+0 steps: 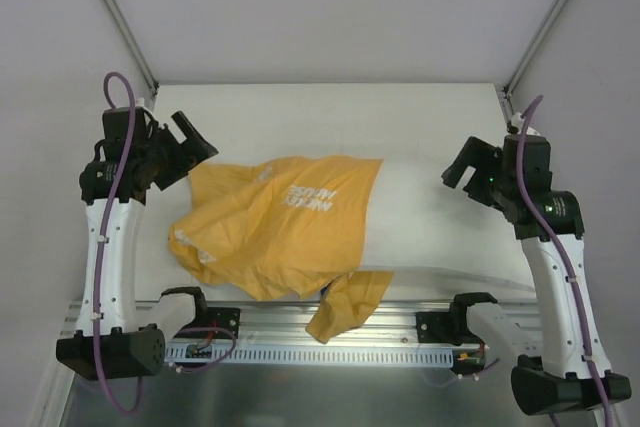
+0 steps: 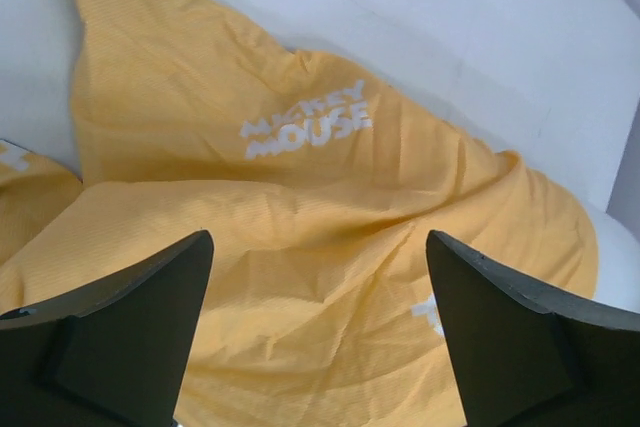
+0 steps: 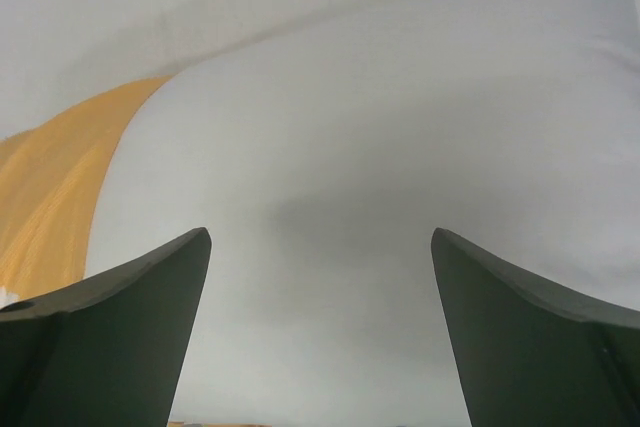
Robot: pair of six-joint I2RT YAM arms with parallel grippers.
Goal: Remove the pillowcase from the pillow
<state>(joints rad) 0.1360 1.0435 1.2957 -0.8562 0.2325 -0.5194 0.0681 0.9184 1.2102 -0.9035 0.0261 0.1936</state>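
Observation:
The pillowcase (image 1: pixel 285 227) lies orange-yellow side up with white lettering, crumpled over the left part of the white pillow (image 1: pixel 440 227); one flap hangs over the table's near edge. The pillow's right half is bare. In the left wrist view the pillowcase (image 2: pixel 300 207) fills the frame below my open left gripper (image 2: pixel 318 332). In the top view the left gripper (image 1: pixel 192 142) hovers at the pillowcase's upper left corner, holding nothing. My right gripper (image 1: pixel 466 169) is open and empty above the pillow's right end; the right wrist view shows the gripper (image 3: pixel 320 332) over the pillow (image 3: pixel 330 167) with the pillowcase's edge (image 3: pixel 50 197) at left.
The white table (image 1: pixel 330 117) extends behind the pillow to the back wall. A metal rail (image 1: pixel 330 332) with the arm bases runs along the near edge. Side walls and frame posts stand close on both sides.

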